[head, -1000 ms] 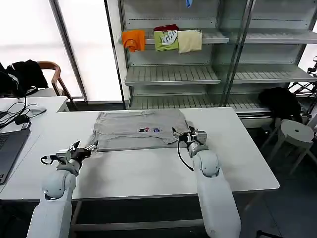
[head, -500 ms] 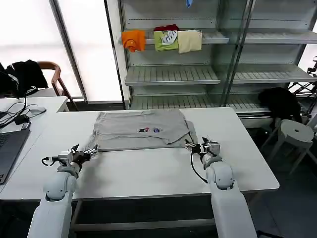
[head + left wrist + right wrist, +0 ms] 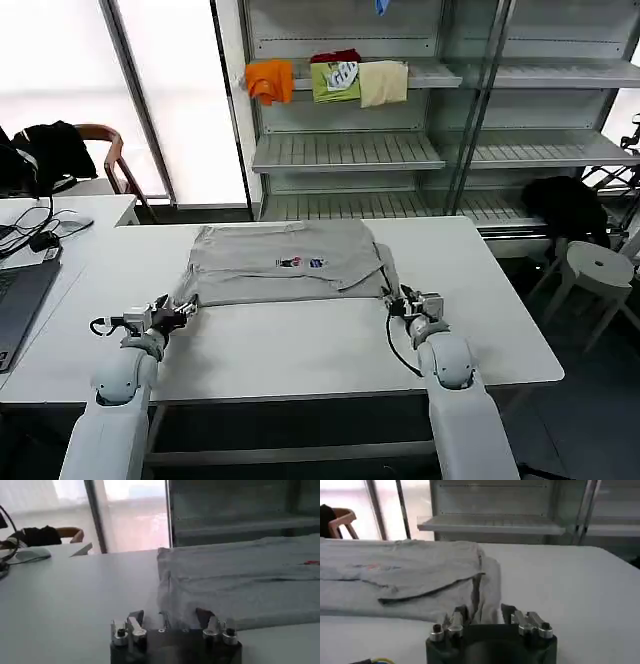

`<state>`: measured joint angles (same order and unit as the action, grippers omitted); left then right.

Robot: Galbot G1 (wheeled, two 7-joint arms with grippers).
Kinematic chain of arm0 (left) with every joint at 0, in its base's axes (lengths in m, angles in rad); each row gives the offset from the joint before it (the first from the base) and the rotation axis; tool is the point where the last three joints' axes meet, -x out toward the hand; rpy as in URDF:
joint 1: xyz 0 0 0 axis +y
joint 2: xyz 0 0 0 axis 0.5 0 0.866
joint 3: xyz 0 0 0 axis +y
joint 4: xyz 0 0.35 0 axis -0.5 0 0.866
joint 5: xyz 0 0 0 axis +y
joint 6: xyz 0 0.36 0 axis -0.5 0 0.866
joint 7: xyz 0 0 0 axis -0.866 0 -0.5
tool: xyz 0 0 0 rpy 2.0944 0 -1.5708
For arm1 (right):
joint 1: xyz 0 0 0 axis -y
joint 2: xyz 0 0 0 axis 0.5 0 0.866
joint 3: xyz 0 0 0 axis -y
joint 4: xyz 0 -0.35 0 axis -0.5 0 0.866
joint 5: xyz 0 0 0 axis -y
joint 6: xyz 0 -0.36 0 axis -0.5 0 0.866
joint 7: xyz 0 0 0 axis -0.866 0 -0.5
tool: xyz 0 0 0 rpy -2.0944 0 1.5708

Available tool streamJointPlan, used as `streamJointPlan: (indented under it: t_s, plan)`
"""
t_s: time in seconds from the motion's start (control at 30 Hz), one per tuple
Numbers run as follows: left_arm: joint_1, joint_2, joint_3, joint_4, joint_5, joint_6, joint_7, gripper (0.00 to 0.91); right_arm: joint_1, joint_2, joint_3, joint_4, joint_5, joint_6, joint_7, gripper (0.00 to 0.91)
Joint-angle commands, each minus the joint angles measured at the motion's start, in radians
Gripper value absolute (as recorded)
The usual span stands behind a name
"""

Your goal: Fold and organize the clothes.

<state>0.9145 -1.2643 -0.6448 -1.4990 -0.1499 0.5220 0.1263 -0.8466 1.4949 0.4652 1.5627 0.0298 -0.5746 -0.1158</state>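
A white surface fills the middle of the frame. On it, toward the far side at centre, lies a light grey shirt, spread flat and partly folded, its small coloured chest print facing up. The near half is bare.

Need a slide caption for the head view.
Both grippers, left and right, closed at the grey shirt's near corners.

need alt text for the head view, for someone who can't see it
A grey shirt lies partly folded on a white table, with the left gripper closed at its near left corner and the right gripper closed at its near right corner. Behind stand metal shelves holding folded clothes.
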Motion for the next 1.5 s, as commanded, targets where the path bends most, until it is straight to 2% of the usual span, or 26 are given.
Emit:
streamJointPlan:
  t_s: [0.03,0.3,0.53,0.77,0.87,0.9,0.93,1.07,1.13,1.43,1.47,1.5]
  plan:
    - [0.01,0.003,-0.002,-0.001,-0.007,0.01,0.005,0.0,-0.006,-0.003,0.0,0.006,-0.005,-0.003,-0.003,0.0]
    - [0.048,0.009,-0.007,-0.052,-0.021,0.0,0.001,0.0,-0.046,-0.005,-0.006,0.061,0.026,-0.004,-0.003,0.0]
    - [0.117,0.013,-0.019,-0.131,-0.06,0.003,-0.005,0.0,-0.117,-0.047,-0.01,0.149,0.082,-0.007,0.013,0.0]
    - [0.248,0.048,-0.059,-0.33,-0.165,0.032,0.002,0.0,-0.262,-0.102,-0.016,0.313,0.123,-0.01,0.029,0.0]
    - [0.263,0.052,-0.066,-0.354,-0.167,0.03,0.005,0.0,-0.27,-0.095,-0.015,0.317,0.115,-0.007,0.027,0.0]
    - [0.26,0.052,-0.065,-0.347,-0.164,0.028,0.006,0.0,-0.264,-0.091,-0.013,0.304,0.111,-0.006,0.029,0.736]
    - [0.254,0.052,-0.064,-0.336,-0.163,0.028,0.007,0.0,-0.24,-0.075,-0.006,0.277,0.102,-0.003,0.023,0.907]
    - [0.239,0.049,-0.055,-0.303,-0.153,0.018,0.012,0.0,-0.156,-0.031,-0.007,0.192,0.087,0.074,0.016,0.907]
    - [0.233,0.044,-0.052,-0.287,-0.145,0.014,0.014,0.0,-0.117,-0.008,-0.01,0.147,0.064,0.089,0.017,0.907]
    - [0.225,0.035,-0.046,-0.273,-0.142,0.006,0.018,0.0,-0.007,0.059,-0.016,-0.015,-0.028,0.078,0.026,0.907]
    - [0.224,0.035,-0.045,-0.272,-0.142,0.005,0.019,0.0,-0.008,0.062,-0.016,-0.026,-0.033,0.074,0.022,0.766]
    - [0.224,0.036,-0.044,-0.271,-0.142,0.004,0.019,0.0,-0.011,0.062,-0.019,-0.031,-0.041,0.07,0.022,0.02]
